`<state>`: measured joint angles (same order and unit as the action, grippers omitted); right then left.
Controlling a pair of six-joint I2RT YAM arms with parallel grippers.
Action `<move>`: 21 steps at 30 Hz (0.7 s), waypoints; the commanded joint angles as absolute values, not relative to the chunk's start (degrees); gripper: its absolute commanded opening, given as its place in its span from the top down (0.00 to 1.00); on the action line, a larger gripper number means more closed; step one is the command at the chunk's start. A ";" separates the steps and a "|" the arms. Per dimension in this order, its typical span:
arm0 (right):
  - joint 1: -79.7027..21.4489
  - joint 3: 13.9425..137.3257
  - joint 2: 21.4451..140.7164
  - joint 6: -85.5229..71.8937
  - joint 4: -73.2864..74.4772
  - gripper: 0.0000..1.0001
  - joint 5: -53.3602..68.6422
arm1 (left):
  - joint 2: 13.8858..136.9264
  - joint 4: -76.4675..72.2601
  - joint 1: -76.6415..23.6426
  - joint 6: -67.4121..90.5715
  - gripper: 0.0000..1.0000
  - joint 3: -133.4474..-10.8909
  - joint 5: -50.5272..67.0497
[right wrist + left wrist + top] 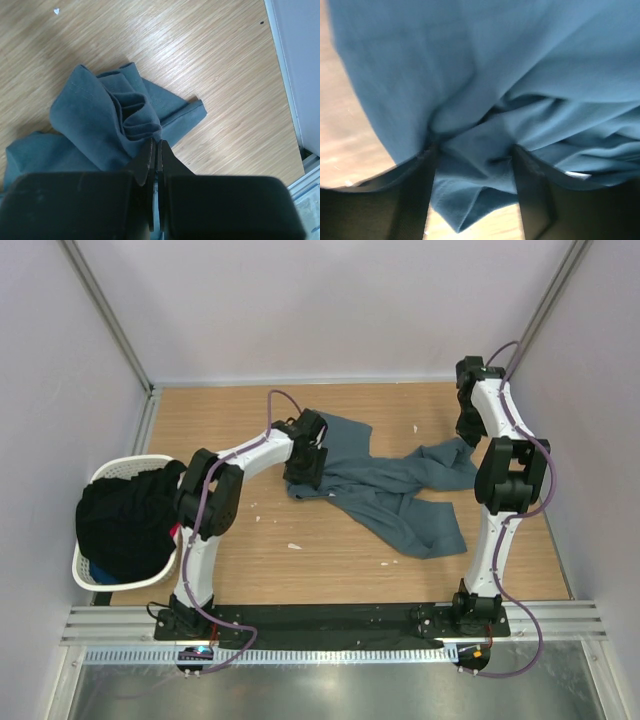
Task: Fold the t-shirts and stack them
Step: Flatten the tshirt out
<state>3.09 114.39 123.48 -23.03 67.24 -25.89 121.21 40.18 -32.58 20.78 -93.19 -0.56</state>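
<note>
A slate blue-grey t-shirt [390, 490] lies crumpled across the middle of the wooden table. My left gripper [305, 465] is down on its left end. In the left wrist view its jaws stand apart [472, 150], with a fold of the shirt [495, 75] bunched between them and a small white label [577, 175] at the right. My right gripper [467, 430] is at the shirt's right end. In the right wrist view it is shut [156, 142], with gathered cloth [95, 115] pinched at its tips.
A white laundry basket [120, 468] heaped with dark clothes [125, 520] stands off the table's left edge. Grey walls close in the back and both sides. Small white specks [294, 546] lie on the wood.
</note>
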 commanded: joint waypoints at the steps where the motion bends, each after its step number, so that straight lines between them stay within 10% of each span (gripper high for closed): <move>1: 4.13 113.03 120.59 -21.80 64.78 0.99 -25.23 | 119.09 43.33 -32.34 23.72 0.45 -91.32 -1.30; 7: 4.39 112.33 119.97 -21.01 64.60 0.99 -24.96 | 118.13 47.10 -32.17 28.47 0.98 -90.88 -5.79; 21: 5.10 106.16 112.15 -19.69 66.00 0.99 -25.05 | 104.94 63.09 -23.91 31.46 1.00 -83.76 -13.53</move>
